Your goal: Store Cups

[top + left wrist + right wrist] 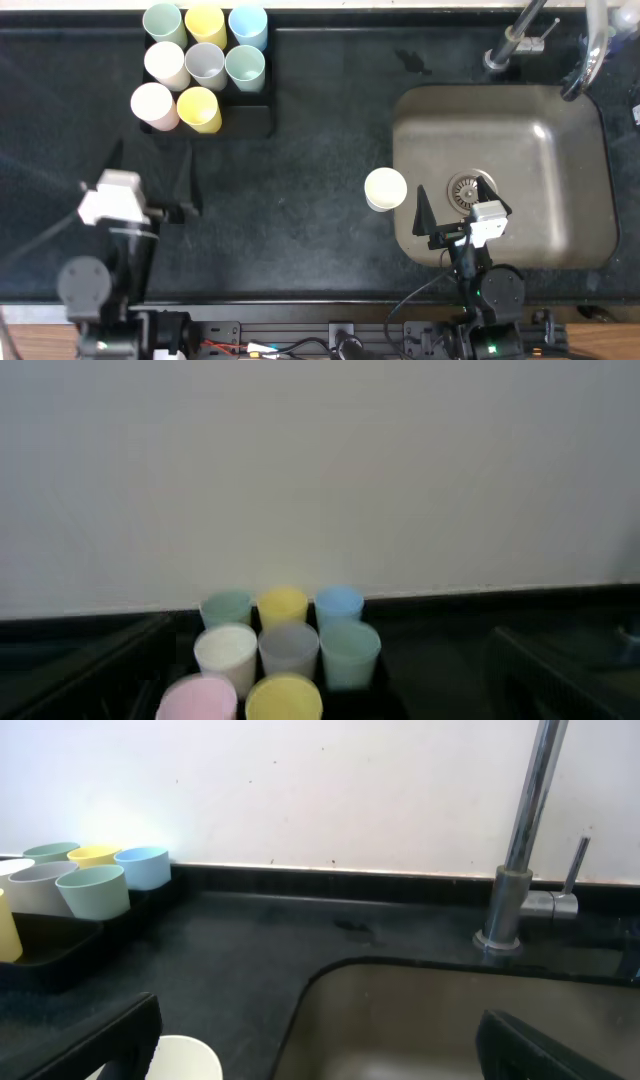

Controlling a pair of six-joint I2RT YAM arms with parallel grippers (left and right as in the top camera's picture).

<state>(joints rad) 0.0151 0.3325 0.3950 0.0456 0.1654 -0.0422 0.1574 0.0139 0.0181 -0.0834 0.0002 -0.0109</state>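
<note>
Risk: right gripper (455,198), wide open and empty, could clip the cream cup (385,188) and tip it into the sink (540,130)

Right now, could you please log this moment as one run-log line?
left claw: open, short of tray | right claw: open, by sink | tray: eight cups, one slot free | cream cup: on counter beside sink
</note>
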